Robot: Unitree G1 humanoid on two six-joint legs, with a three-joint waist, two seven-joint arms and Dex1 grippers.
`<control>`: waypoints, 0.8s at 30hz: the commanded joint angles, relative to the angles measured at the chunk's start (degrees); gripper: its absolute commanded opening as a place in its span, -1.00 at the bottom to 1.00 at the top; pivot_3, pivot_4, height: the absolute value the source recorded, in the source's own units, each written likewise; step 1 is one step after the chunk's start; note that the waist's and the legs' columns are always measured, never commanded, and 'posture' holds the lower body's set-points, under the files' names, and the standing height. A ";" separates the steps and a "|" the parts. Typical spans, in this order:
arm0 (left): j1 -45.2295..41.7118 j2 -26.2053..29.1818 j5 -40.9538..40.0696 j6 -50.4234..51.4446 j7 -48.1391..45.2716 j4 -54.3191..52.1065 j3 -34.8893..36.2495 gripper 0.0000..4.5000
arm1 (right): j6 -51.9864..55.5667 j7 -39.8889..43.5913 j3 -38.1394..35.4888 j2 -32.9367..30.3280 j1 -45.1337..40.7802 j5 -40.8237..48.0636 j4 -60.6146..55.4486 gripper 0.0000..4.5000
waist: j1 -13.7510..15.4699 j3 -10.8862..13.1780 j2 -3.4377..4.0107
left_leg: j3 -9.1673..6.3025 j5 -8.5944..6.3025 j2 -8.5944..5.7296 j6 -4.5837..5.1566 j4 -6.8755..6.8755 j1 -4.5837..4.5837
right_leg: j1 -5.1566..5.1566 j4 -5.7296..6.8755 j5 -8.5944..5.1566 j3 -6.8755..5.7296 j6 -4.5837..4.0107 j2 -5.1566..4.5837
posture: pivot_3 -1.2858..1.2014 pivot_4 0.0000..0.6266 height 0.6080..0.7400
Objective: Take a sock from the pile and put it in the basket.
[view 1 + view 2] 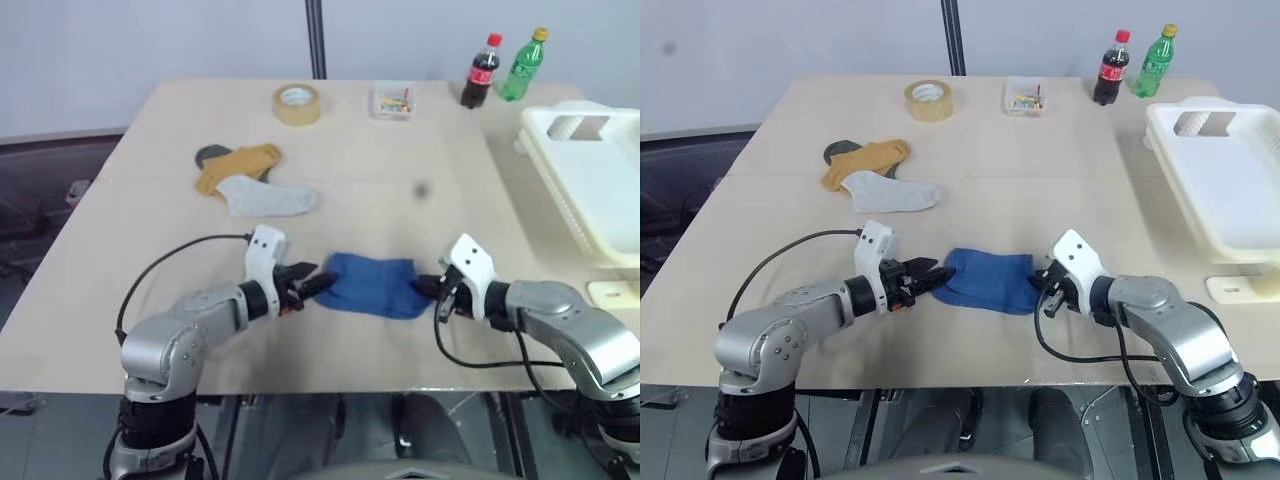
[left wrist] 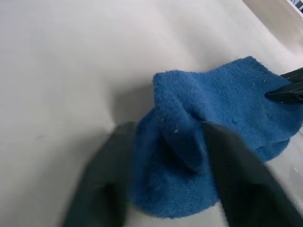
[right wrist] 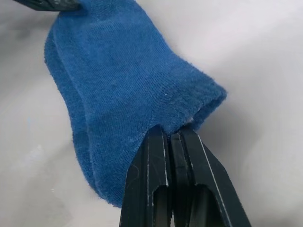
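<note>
A blue sock (image 1: 370,285) lies flat on the table's near middle, apart from the pile (image 1: 250,180) of mustard, grey and dark socks farther back on the left. My right gripper (image 3: 169,132) is shut on the blue sock's right edge. At the sock's left end my left gripper (image 2: 165,127) is open, its fingers (image 2: 109,175) on either side of a raised fold. Both grippers, left (image 1: 318,282) and right (image 1: 425,287), sit low over the table. The white slotted basket (image 1: 585,180) stands at the right edge.
A roll of tape (image 1: 297,104), a small clear box (image 1: 392,101) of coloured bits, a cola bottle (image 1: 483,70) and a green bottle (image 1: 522,65) stand along the table's far side. A small white piece (image 1: 612,292) lies in front of the basket.
</note>
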 commanded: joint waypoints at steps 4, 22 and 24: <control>1.94 5.19 -6.06 -1.58 -5.03 -2.21 6.29 1.00 | -7.01 3.61 -3.17 -2.67 0.57 -0.84 -2.33 -0.49 | 0.15 0.00 0.00 | -0.01 0.00 0.02 0.00 -0.02 -0.01 | -0.01 -0.02 0.00 0.00 0.00 0.00 | 0.03 -0.52 1.00; -0.94 15.92 -7.48 -3.44 -16.45 11.00 -5.23 1.00 | -25.51 9.38 10.89 8.07 -8.71 -11.96 16.73 -0.96 | -0.03 0.01 0.03 | -0.01 0.00 0.09 -0.01 -0.13 0.00 | -0.05 -0.06 0.00 0.01 -0.03 0.01 | 0.03 -0.52 1.00; -1.52 15.95 -7.03 -3.90 -16.87 11.71 -6.52 1.00 | -28.83 10.30 13.60 8.32 -8.94 -15.35 21.05 -0.96 | 0.33 0.00 0.02 | 0.01 0.01 0.05 -0.03 -0.14 0.00 | -0.06 -0.07 0.01 0.01 -0.03 0.00 | 0.03 -0.52 1.00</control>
